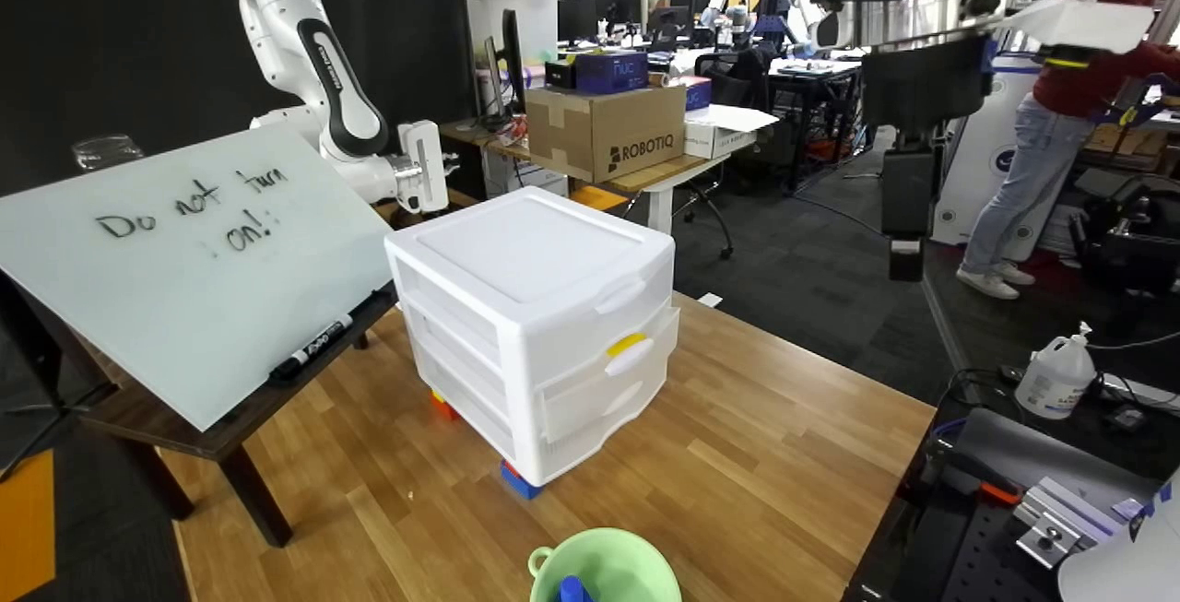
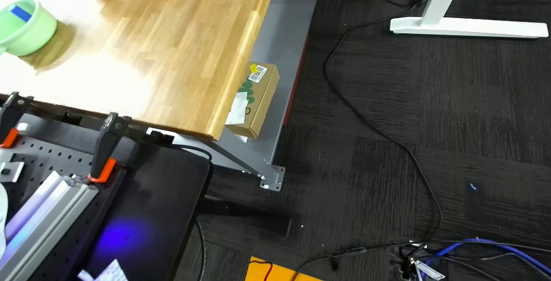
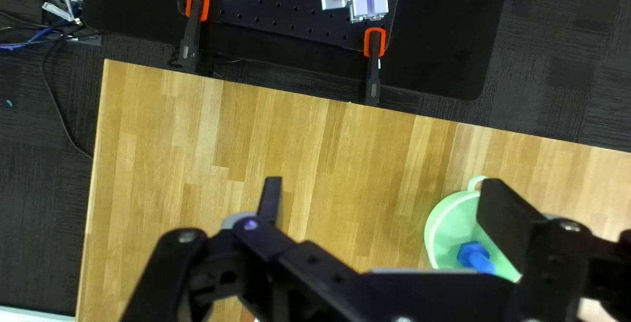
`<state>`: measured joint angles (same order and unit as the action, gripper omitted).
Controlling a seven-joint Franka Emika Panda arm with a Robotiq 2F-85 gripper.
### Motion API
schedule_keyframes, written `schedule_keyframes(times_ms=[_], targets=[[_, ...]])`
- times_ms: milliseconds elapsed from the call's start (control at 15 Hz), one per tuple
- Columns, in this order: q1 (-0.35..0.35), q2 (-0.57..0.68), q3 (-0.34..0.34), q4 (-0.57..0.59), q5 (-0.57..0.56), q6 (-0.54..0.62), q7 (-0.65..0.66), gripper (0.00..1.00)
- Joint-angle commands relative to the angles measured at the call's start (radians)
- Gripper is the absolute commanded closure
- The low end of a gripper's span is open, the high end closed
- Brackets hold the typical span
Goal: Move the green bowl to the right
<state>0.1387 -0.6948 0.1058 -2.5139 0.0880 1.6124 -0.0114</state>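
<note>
The green bowl (image 1: 636, 570) stands upright on the wooden table at the bottom edge of an exterior view, partly cut off. It has a small loop handle. It also shows at the left edge of an exterior view (image 2: 38, 35) and at lower right in the wrist view (image 3: 443, 228). A blue bolt-like piece (image 3: 475, 257) is inside it. My gripper (image 3: 382, 189) is open and empty, high above the table. In the wrist view its right finger covers part of the bowl. In an exterior view the gripper (image 1: 906, 256) hangs at upper right, away from the bowl.
A white drawer unit (image 1: 535, 307) stands on bricks (image 1: 521, 480) behind the bowl. A whiteboard (image 1: 184, 242) on a stand is at left. A second robot arm (image 1: 336, 86) is at the back. Clamps (image 2: 107, 143) and the black base table (image 2: 159, 186) border the wooden table (image 2: 185, 57).
</note>
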Motion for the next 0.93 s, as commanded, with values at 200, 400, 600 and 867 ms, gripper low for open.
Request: schedule_keyframes(times_ms=[200,400,600,867], targets=[[0.034,0.133,-0.007,0.042,0.048,0.009,-0.095,0.00],[0.037,0.202,0.002,0.062,0.038,0.009,-0.092,0.00],[0.035,0.195,0.004,0.044,0.034,0.017,-0.079,0.00],[0.035,0.200,0.004,0.053,0.034,0.017,-0.079,0.00]])
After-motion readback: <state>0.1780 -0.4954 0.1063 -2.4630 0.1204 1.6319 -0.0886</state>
